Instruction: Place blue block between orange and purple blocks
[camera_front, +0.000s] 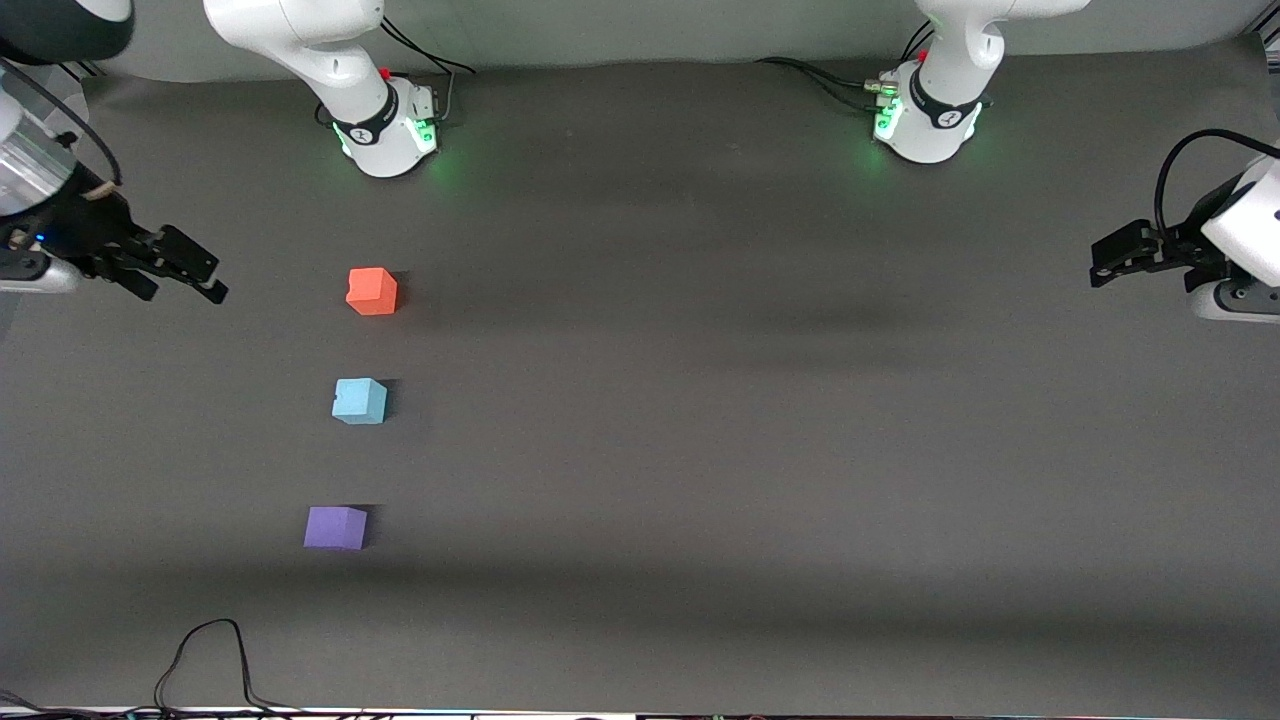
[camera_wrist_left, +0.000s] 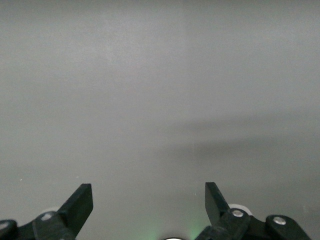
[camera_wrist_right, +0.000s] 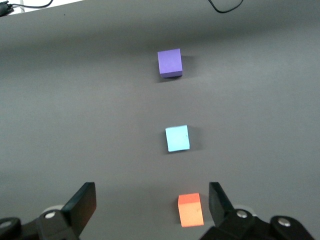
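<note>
The blue block sits between orange block and purple block. Both the right gripper and left gripper hang wide open, empty; they should stay clear.

My table is a plain dark grey mat with no pattern. On it I see an orange-red block, a light sky-blue block and a violet-purple block, each one flat colour. My left gripper and right gripper are black, my arms white, and my bases glow green
</note>
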